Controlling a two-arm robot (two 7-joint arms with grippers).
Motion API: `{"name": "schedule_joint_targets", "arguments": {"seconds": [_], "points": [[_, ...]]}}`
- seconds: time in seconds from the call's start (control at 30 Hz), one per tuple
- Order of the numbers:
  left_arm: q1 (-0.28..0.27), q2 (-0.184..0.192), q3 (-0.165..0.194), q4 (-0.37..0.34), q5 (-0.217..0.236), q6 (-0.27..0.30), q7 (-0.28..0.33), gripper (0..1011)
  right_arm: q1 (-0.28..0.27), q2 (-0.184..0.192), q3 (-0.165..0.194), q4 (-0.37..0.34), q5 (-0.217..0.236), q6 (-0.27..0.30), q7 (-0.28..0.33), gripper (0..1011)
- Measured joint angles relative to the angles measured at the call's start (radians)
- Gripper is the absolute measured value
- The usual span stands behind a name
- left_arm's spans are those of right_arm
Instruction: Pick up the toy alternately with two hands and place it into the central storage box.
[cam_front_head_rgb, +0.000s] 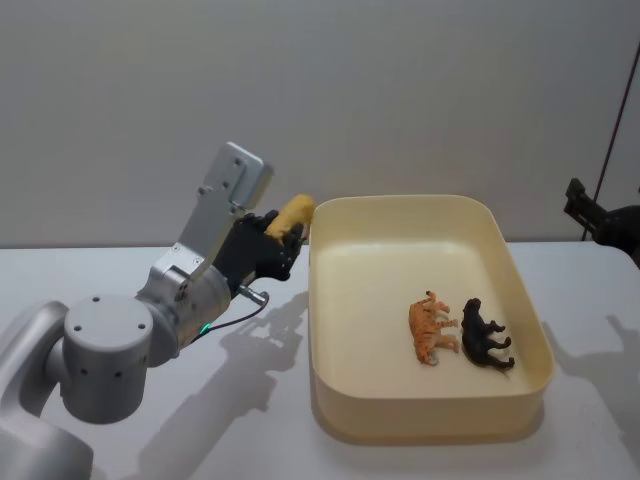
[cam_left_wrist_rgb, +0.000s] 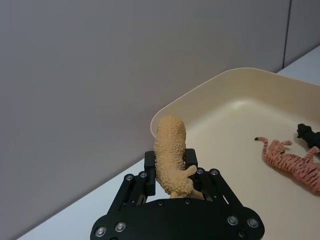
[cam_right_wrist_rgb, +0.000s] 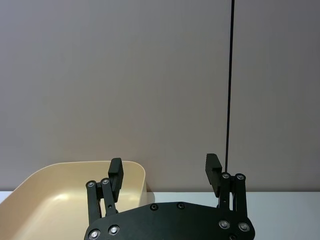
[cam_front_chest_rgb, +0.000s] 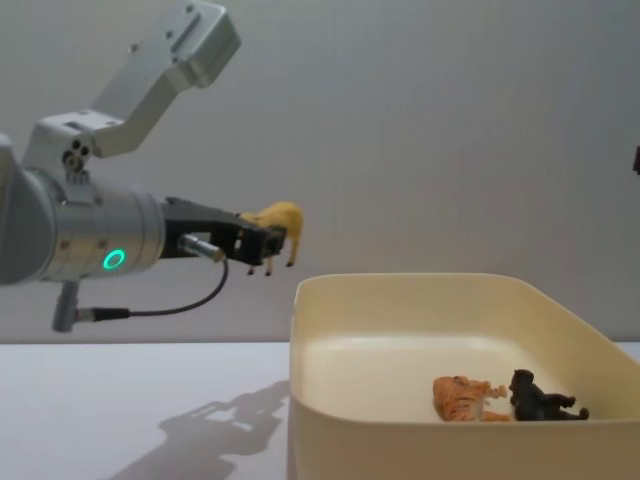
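While the black two-fingered left gripper (cam_front_head_rgb: 278, 238) hangs above the white bench just outside the left wall of the large pale cream-yellow plastic storage box (cam_front_head_rgb: 520, 280), its fingers (cam_left_wrist_rgb: 150, 161) are clamped on a tan woolly toy animal (cam_left_wrist_rgb: 171, 161). From the chest, the toy animal (cam_front_chest_rgb: 274, 226) sits raised above the rim, just left of the box's far left corner, apart from the wall. Its long axis runs on from the fingers toward the box, the rump end foremost and the legs pointing down. The box interior therefore lies to the right of the held toy; a short carry in that direction would probably bring it over the open floor. An orange striped toy tiger (cam_front_head_rgb: 431, 329) and a black toy animal (cam_front_head_rgb: 485, 335) already lie side by side near the right wall of the box, leaving the left part of the floor free. The black two-fingered right gripper (cam_right_wrist_rgb: 165, 172) hovers with its fingers spread and nothing between them, at the right edge of the bench beside the box.
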Motion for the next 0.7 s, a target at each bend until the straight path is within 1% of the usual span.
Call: {"name": "schedule_joint_targets", "arguments": {"seconds": [0.1,0.13,0.27,0.37,0.4,0.6,0.7], "points": [[-0.020,-0.008,0.004,0.013,0.016,-0.006,-0.049,322,0.000,0.000,0.000,0.000,0.000,0.000,0.000,1001],[-0.020,-0.008,0.004,0.013,0.016,-0.006,-0.049,322,0.000,0.000,0.000,0.000,0.000,0.000,0.000,1001],[-0.052,-0.022,0.012,0.043,0.043,-0.016,-0.129,322,0.000,0.000,0.000,0.000,0.000,0.000,0.000,1001],[-0.068,-0.030,0.017,0.061,0.057,-0.024,-0.167,322,0.000,0.000,0.000,0.000,0.000,0.000,0.000,1001],[-0.079,-0.036,0.021,0.075,0.067,-0.028,-0.188,322,0.000,0.000,0.000,0.000,0.000,0.000,0.000,1001],[-0.127,-0.064,0.036,0.139,0.108,-0.052,-0.261,322,0.000,0.000,0.000,0.000,0.000,0.000,0.000,1001],[-0.139,-0.072,0.040,0.156,0.118,-0.060,-0.279,328,0.000,0.000,0.000,0.000,0.000,0.000,0.000,1001]]}}
